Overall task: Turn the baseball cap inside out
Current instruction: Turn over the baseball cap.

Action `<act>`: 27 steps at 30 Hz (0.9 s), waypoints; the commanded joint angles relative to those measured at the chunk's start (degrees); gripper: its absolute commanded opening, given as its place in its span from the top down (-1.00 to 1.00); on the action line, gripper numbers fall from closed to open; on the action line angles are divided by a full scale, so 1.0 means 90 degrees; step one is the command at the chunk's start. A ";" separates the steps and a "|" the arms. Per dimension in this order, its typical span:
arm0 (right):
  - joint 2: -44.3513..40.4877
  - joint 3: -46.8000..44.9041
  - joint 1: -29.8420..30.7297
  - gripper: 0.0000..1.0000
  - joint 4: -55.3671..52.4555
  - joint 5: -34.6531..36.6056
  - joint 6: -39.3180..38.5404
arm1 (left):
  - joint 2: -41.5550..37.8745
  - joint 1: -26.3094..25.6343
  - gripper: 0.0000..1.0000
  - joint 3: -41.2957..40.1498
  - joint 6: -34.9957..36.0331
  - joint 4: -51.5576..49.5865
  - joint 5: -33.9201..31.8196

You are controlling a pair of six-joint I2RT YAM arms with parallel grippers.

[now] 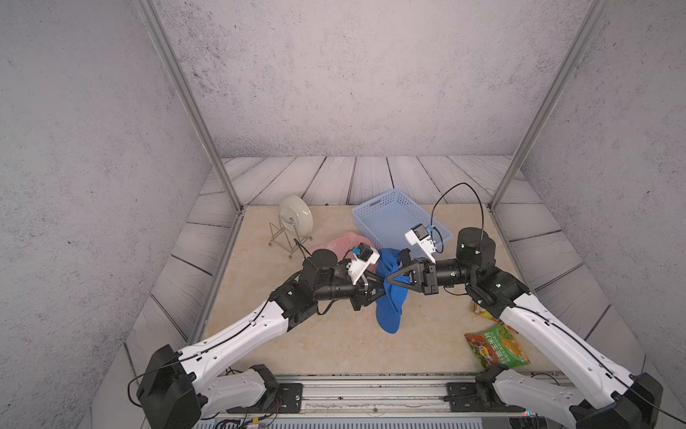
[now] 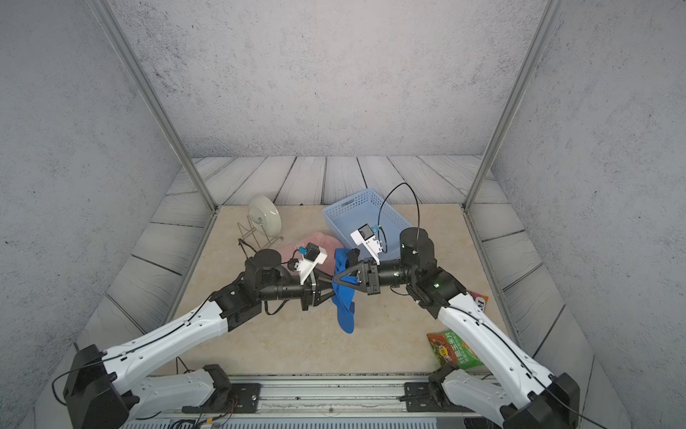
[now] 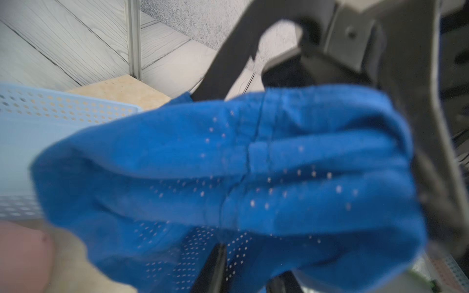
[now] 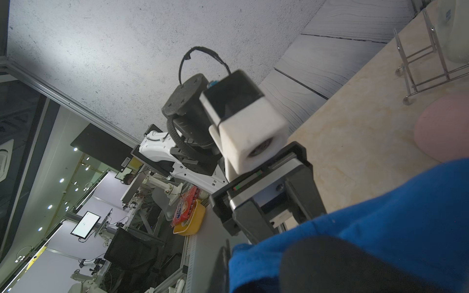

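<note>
Both top views are bright and evenly lit. The light is soft, leaving only faint, fuzzy shadows on the desk [image 1: 334, 345] beneath the arms [image 1: 241, 330]. The wide lens splays the metal posts [image 1: 185, 100] and stretches the edges. The left wrist view is slightly out of focus: the blue cap [image 3: 228, 177] fills it, its seams and small holes still showing, and the basket [image 3: 38, 106] behind is hazy too. The right wrist view is sharper far off, where small ceiling lamps [image 4: 61, 180] glare. Near its lens, the cap and the dark finger are blurred.
</note>
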 commanded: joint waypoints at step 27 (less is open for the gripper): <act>-0.0460 -0.0601 -0.0371 0.28 -0.0158 0.1942 -0.0498 | -0.2331 0.0438 1.00 -0.0812 -0.1860 -0.0663 -0.2882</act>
